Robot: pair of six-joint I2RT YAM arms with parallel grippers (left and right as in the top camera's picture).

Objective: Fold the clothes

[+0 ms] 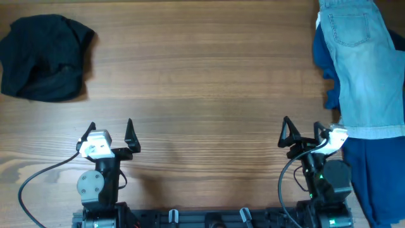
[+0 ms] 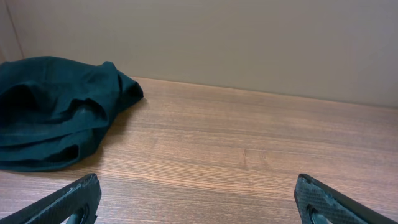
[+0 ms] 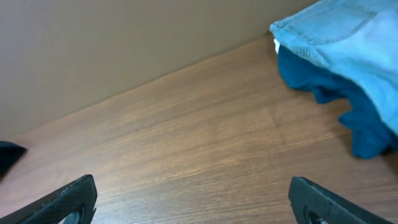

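Observation:
The clothes (image 1: 43, 57), a black soft garment, lie bunched in a heap at the table's far left corner; the left wrist view shows the clothes (image 2: 53, 109) at its left edge. My left gripper (image 1: 111, 126) stands open near the front edge, well short of the heap, with nothing between its fingers (image 2: 74, 199). Over on the right, my right gripper (image 1: 302, 126) is open too, empty, with bare wood between its fingers (image 3: 311, 199).
A light blue denim garment (image 1: 366, 63) lies over a royal blue cloth (image 1: 376, 177) along the table's right side, close to my right gripper; both show in the right wrist view, denim (image 3: 348, 31) above blue cloth (image 3: 323, 81). A wall runs behind the table.

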